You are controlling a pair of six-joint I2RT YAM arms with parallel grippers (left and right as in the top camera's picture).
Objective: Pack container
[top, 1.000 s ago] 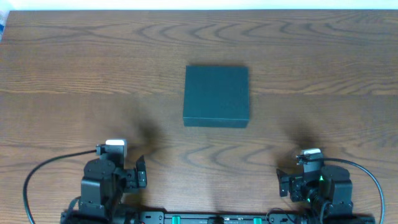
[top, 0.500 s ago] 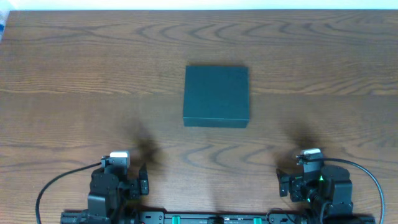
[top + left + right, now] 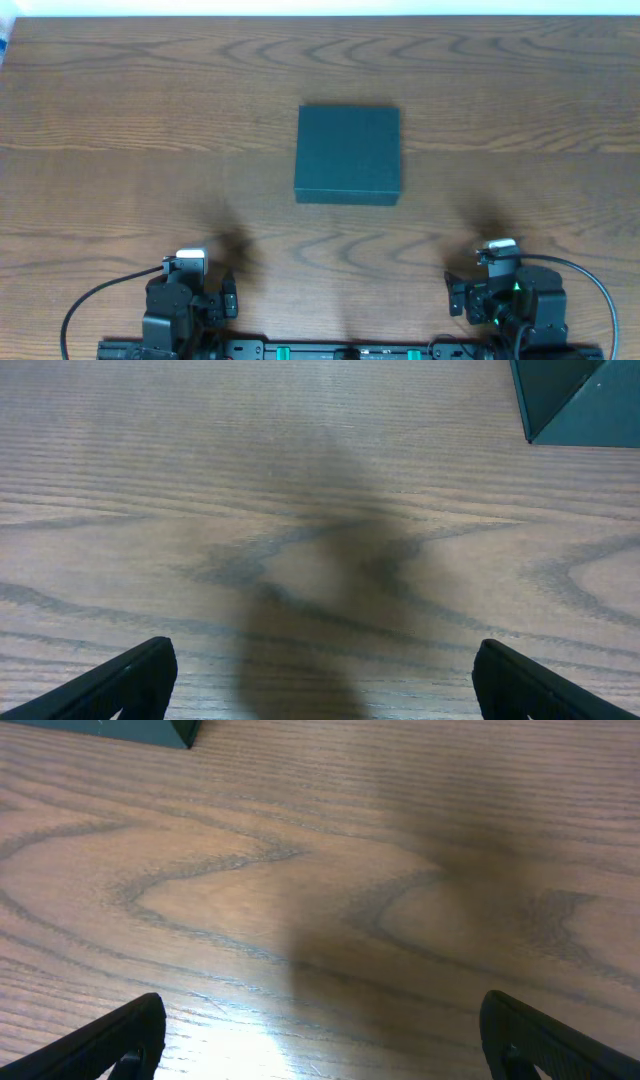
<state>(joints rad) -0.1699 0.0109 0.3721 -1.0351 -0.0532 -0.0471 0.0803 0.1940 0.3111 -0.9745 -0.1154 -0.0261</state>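
Wood-grain worktop [image 3: 120, 120] in brown fills nearly the whole overhead view, with a thin pale strip beyond its far edge. On it sits the container [image 3: 347, 155], a dark teal-green square box with its lid down flat, about midway between the left and right edges and somewhat nearer the far edge than the near one, well apart from both arms. One near corner of it shows at the top right of the left wrist view [image 3: 575, 400], and another at the top left of the right wrist view [image 3: 120, 728]. The left arm [image 3: 178, 305] is drawn back at the near edge, toward the near left corner, and the right arm [image 3: 510, 295] sits at the same edge toward the near right corner. The left jaws stand wide apart over bare wood, their dark fingertips [image 3: 135, 678] at the two bottom corners of the wrist view, holding nothing. The right jaws are likewise spread wide and hold nothing, fingertips [image 3: 120, 1038] low at either side. A black cable [image 3: 85, 305] loops out from the left arm, and another black cable [image 3: 597, 285] curves round the right one. Soft shadows lie on the wood in front of each arm.
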